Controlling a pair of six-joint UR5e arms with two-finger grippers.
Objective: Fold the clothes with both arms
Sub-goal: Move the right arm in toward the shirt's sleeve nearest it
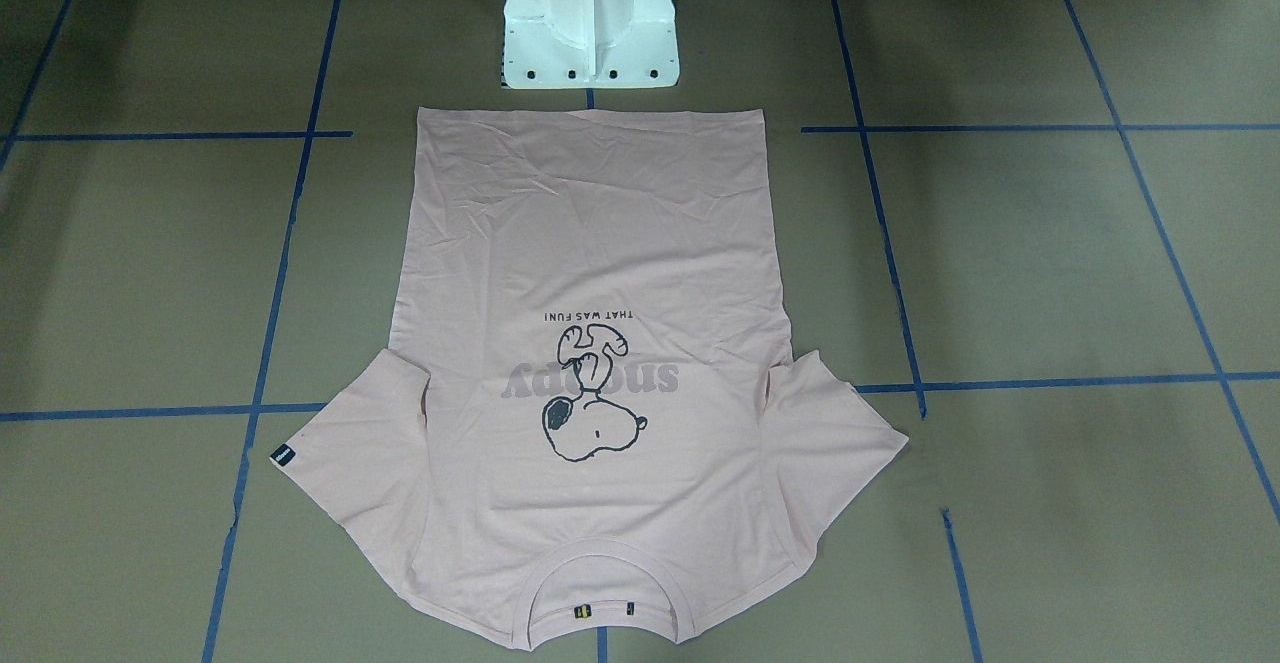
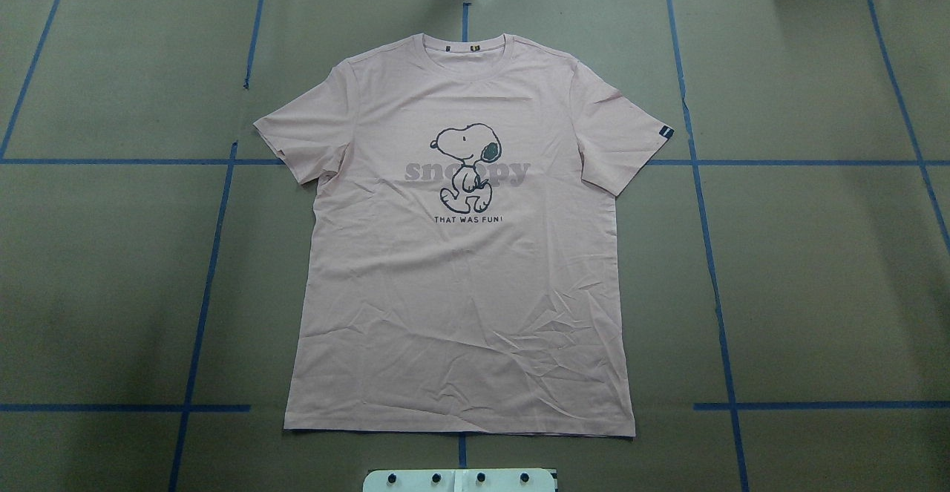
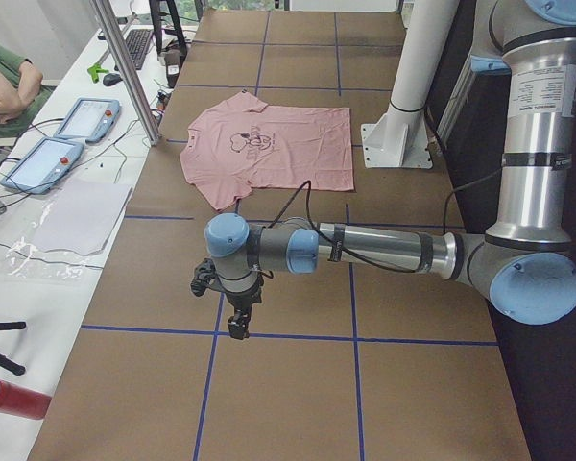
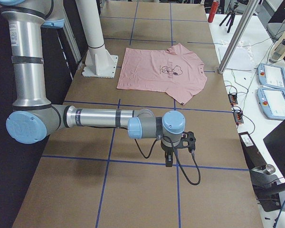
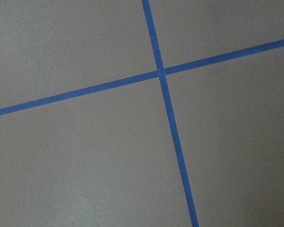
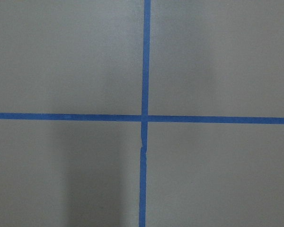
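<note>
Left tool [image 3: 238,325] and right tool [image 4: 168,160], apart or together unclear, hang over taped table [image 3: 288,394].

The pink T-shirt [image 2: 460,284] lies flat and unfolded, Snoopy print up, both sleeves spread. The left arm [image 3: 374,252] and the right arm [image 4: 97,118] reach out low, well apart from it.

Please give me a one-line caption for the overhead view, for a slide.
Pink T-shirt spread flat, print up, collar at the top, on a brown table gridded with blue tape.
</note>
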